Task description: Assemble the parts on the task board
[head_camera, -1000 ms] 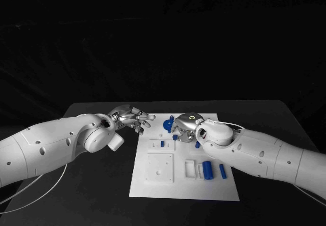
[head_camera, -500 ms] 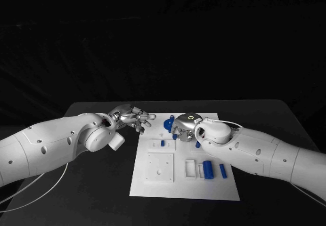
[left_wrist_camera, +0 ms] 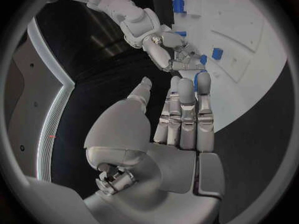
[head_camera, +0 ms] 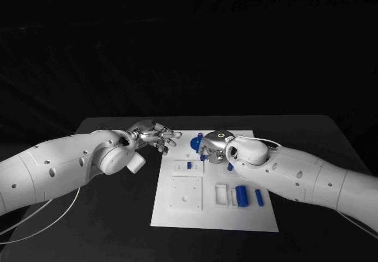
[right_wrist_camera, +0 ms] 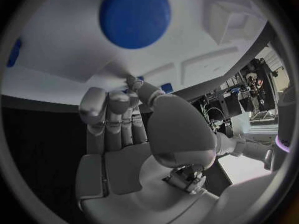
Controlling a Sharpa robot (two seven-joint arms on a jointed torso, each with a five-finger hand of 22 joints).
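Note:
The white task board (head_camera: 212,218) lies in the middle of the black table. My right hand (head_camera: 214,146) bends down over its far part beside a round blue disc (head_camera: 194,143). Its thumb and a fingertip meet on a small blue part (head_camera: 202,159) at the board's surface. In the right wrist view the curled right hand (right_wrist_camera: 124,134) pinches that part (right_wrist_camera: 140,78) below the disc (right_wrist_camera: 134,15). My left hand (head_camera: 158,136) hovers at the board's far left corner, fingers apart and holding nothing. The left wrist view shows my left hand (left_wrist_camera: 181,119) with straight fingers pointing toward my right hand (left_wrist_camera: 165,47).
A blue cylinder (head_camera: 242,195) and a blue bar (head_camera: 259,197) lie on the board's right side near my right forearm. A raised white square (head_camera: 187,195) and a white slot piece (head_camera: 220,195) sit mid-board. A thin cable (head_camera: 47,215) hangs under my left arm.
My right hand has stayed in place over the board. My left hand's fingers have shifted a little at the board's corner. The parts on the board lie as before.

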